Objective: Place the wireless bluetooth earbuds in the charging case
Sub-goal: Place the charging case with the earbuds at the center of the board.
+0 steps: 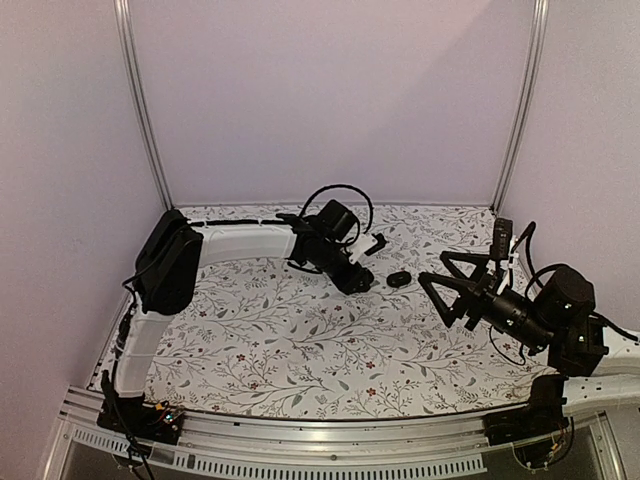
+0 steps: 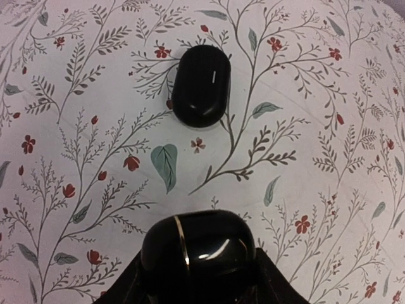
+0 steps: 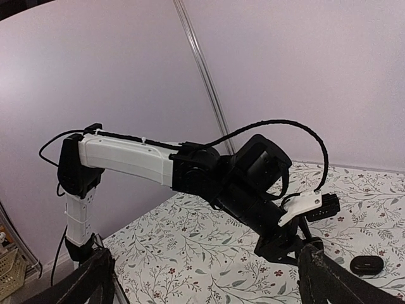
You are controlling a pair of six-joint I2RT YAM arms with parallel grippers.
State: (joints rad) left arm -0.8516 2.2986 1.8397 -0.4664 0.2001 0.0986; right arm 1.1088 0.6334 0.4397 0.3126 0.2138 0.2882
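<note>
From above, the left gripper (image 1: 360, 282) sits mid-worktop (image 1: 250, 340), with a second case (image 1: 400, 278) just beside it. The right gripper (image 1: 438, 278) is close by. The left wrist view shows the left gripper partly closed around a black case (image 2: 199, 250) with its lid down. I see no earbuds. The right wrist view shows its own fingers wide apart, holding nothing. The smooth round case might slip out, and the two arms are near enough to bump.
</note>
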